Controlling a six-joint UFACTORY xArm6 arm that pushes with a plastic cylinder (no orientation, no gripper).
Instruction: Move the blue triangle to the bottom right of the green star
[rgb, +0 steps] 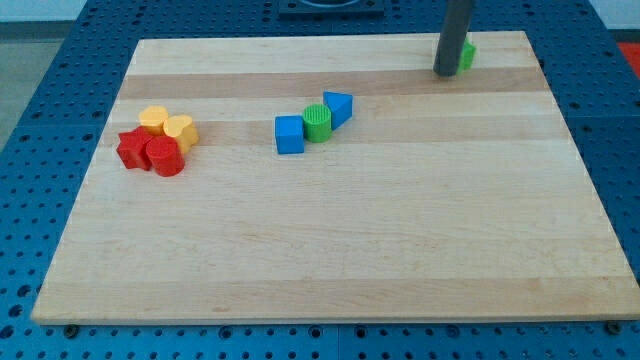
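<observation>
Blue triangle (339, 107) is sitting mid-desk touching the green cylinder (317, 122), while my tip (446, 72), carrying no gripper, is standing beside the green star (467, 55), needing to approach the triangle.

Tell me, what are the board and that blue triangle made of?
The board looks like pale wood with a smooth matt finish: grain lines and lengthwise strips show. The blue triangle seems plastic, evenly coloured with a slight sheen, though painted wood is possible.

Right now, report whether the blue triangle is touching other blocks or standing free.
Touching: the blue triangle presses against the green cylinder. My tip is far away.
</observation>
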